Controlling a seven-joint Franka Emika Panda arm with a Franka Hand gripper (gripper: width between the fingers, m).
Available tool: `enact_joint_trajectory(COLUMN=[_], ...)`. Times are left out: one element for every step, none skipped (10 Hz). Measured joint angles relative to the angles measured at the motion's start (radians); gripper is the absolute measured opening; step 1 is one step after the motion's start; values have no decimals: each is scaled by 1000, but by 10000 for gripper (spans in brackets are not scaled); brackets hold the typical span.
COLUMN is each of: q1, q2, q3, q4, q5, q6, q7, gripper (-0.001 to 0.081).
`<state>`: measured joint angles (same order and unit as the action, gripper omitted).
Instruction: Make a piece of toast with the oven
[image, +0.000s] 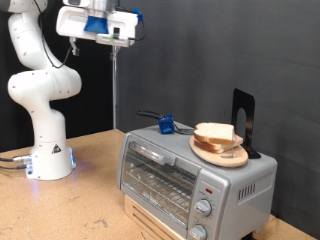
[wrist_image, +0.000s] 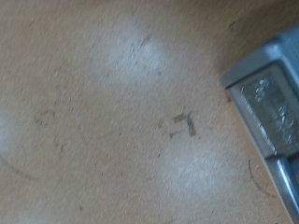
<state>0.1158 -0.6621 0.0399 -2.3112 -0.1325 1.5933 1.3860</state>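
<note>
The oven (image: 190, 170) is seen nearest the camera in the exterior view, at the lower right, standing on a pale wooden block (image: 150, 222) on the brown table (image: 85, 215). Its glass door is closed, the wire rack is visible behind the glass, and two round knobs with a red light are set on the front panel at the right. On the oven's top a round wooden plate (image: 222, 153) is placed, and the piece of toast (image: 215, 134) is stacked on it; two slices appear to be present, though their edges cannot be separated clearly. A small blue object (image: 166, 124) and a black upright stand (image: 243, 118) are located further back on the oven top.

No step on the oven shows as begun: the door is shut and the bread is untouched on the plate. For the approach to be done well, it is judged that the gripper must be brought down clear of the blue object and aligned squarely with its target.

The gripper (image: 112, 40) is held high at the exterior view's top, well apart from the oven. Nothing is seen between its fingers. The fingers are apart. In the wrist view only table surface and an oven corner (wrist_image: 266, 93) are shown
</note>
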Motion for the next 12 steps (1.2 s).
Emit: enact_joint_trajectory(q1=[-2,-3,-2,-1,7,20,24,25,24,32,52,72], q2=[49,45,38,35,37,45,61,81,80,79,81,88], q3=[24,19,10,-2,-24,-48,-54,-50,-50,-60,-87,-112], q4=[31,27,20,3,-15,-25,-28,-28,-28,-26,-21,-15], q5=[-35,-20,1,63,161,249,292,309,306,320,346,350], q6=[7,6,17,87,163,244,335,384,368,352,332,328], q7=[-1,1,-10,-13,-36,-71,-78,-76,-76,-147,-271,-403], gripper=[809,809,809,809,809,809,809,809,809,809,809,809])
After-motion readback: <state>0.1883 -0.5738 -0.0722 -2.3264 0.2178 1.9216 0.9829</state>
